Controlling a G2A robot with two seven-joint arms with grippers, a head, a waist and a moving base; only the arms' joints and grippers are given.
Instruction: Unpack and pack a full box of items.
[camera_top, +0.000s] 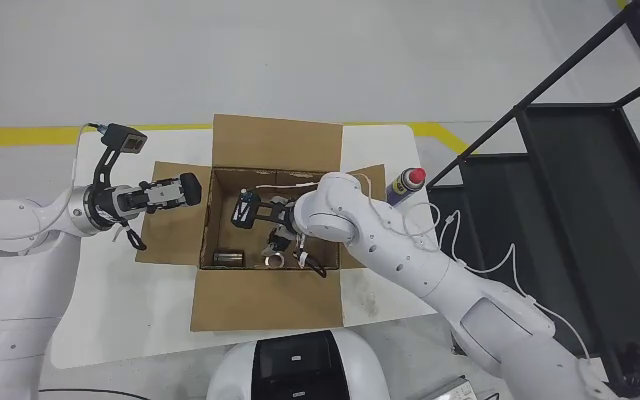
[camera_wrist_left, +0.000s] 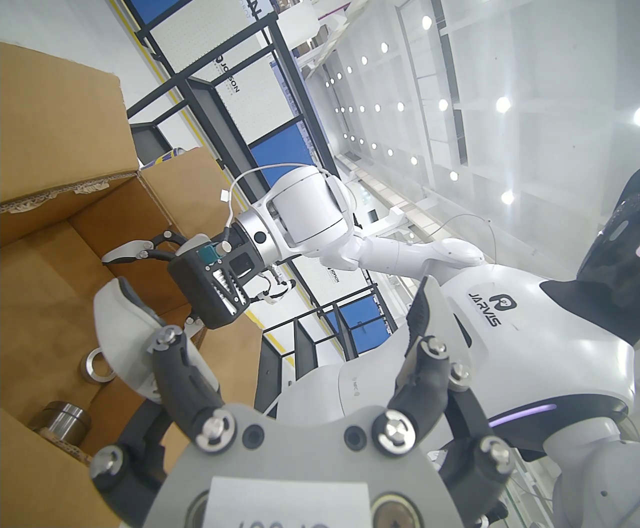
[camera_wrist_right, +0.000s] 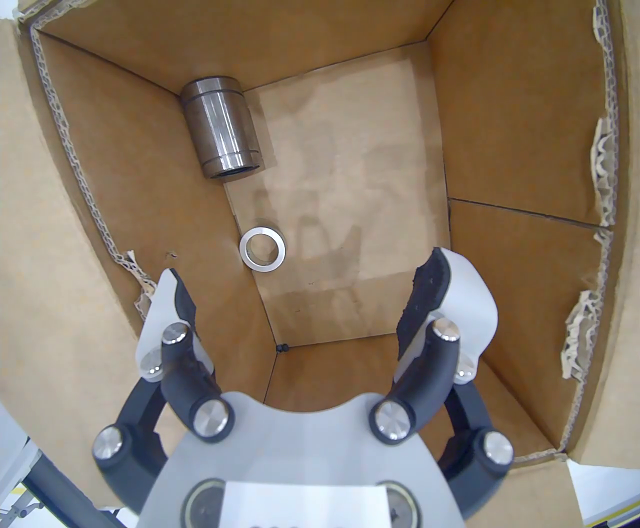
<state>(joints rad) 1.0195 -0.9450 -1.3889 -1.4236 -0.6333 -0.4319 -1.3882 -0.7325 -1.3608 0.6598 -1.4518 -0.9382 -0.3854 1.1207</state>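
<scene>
— White table (camera_top: 100, 310), yellow floor line (camera_top: 40, 134) behind. What sits on it?
— A brown box (camera_top: 276, 146) with its flaps open. A spray can (camera_top: 407, 182) with a red cap stands just beside it, near black steps (camera_top: 560, 180).
— What's inside?
— A metal tube (camera_wrist_right: 221, 127) lying by a wall, and a small ring (camera_wrist_right: 262, 249) near it. The right pincer (camera_wrist_right: 305, 272) hangs over them, wide open, holding nothing. Its arm hides part of the box from above.
— And the left pincer (camera_wrist_left: 270, 300)?
— Open too, outside, over the side flap.

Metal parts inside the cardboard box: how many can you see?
2. A steel cylinder lies on its side by a box wall; a flat ring rests on the floor, apart from it. More may hide beneath the right gripper.
</scene>
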